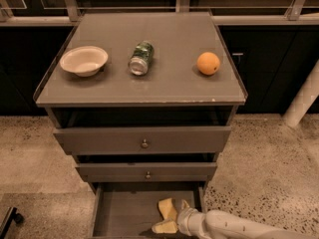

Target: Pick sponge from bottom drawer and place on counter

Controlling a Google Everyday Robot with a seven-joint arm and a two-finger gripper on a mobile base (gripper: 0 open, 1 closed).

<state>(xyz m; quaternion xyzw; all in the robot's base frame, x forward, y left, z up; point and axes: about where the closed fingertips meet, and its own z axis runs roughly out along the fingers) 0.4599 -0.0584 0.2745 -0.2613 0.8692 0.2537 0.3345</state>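
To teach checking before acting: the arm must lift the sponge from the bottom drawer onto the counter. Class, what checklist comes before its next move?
1. Bottom drawer pulled open: ok.
2. Sponge lying in the drawer, in view: ok.
3. Claw down in the drawer at the sponge: ok.
4. Firm hold on the sponge: cannot tell.
5. Bare counter space between can and orange: ok.

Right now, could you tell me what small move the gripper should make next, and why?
Probably secure the sponge before any lift. The gripper is low in the bottom drawer, right at the sponge, which sits towards the drawer's right side. I cannot tell whether it is held yet. The counter is well above, so lifting early might leave the sponge behind.
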